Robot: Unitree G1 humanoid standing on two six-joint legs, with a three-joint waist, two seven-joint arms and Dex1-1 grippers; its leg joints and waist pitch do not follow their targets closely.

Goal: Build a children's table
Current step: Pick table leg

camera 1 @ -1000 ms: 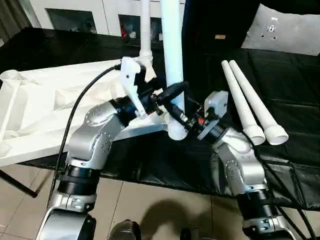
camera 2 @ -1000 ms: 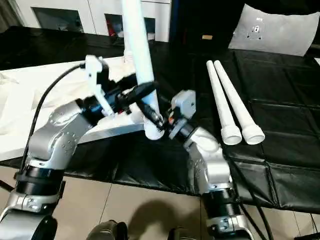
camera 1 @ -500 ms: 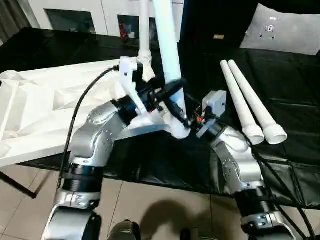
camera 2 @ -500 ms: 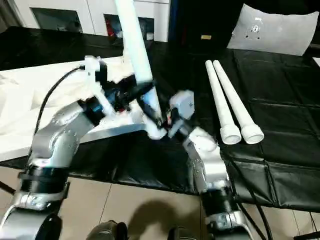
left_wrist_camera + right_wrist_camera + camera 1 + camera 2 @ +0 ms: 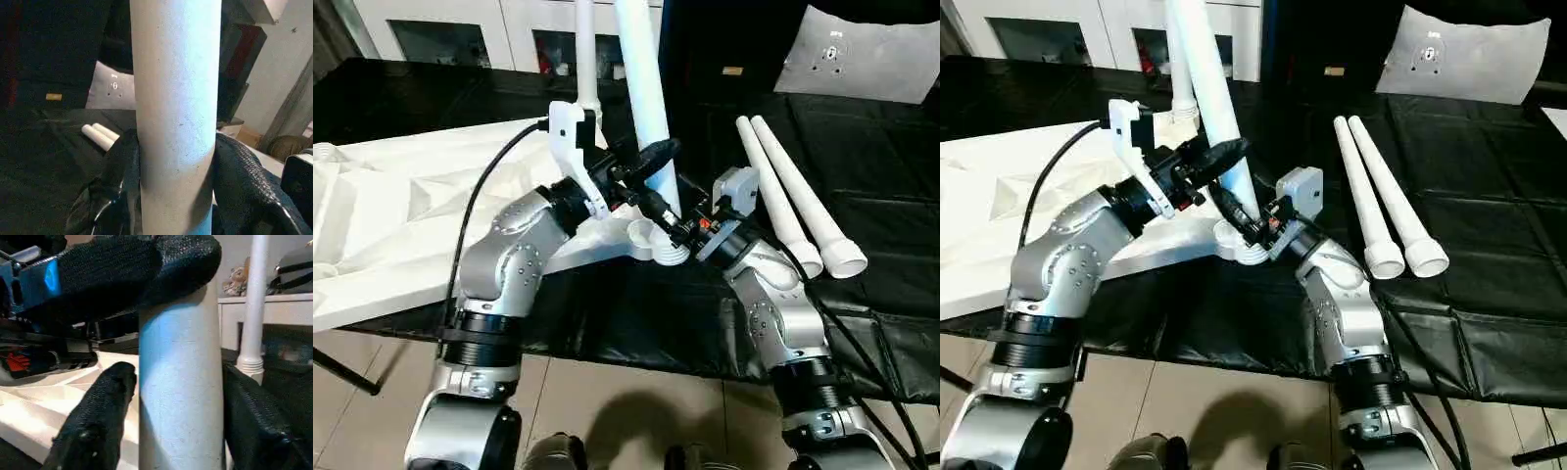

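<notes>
The children's table top [image 5: 401,206] lies upside down, ribs up, on the left of the black workbench. One white leg [image 5: 586,59] stands in its far corner socket. My left gripper [image 5: 658,157] is shut on a second leg [image 5: 644,88], which leans with its top to the left. Black fingers [image 5: 122,166] press both of its sides. The leg's ribbed lower end [image 5: 673,253] rests just right of the near corner socket [image 5: 641,232]. My right gripper [image 5: 671,223] is open low around this leg, with a slim gap at one finger [image 5: 105,406].
Two loose white legs [image 5: 788,201] lie side by side on the black sheet [image 5: 891,166] to the right. A pale cushion [image 5: 862,64] leans at the back right. White cabinets [image 5: 460,34] stand behind. The bench's front edge runs under both forearms, with tiled floor below.
The held leg has gone from nearly upright to leaning top-left, its lower end staying by the near corner socket. The camera has shifted a little. The right fingers stand slightly wider.
</notes>
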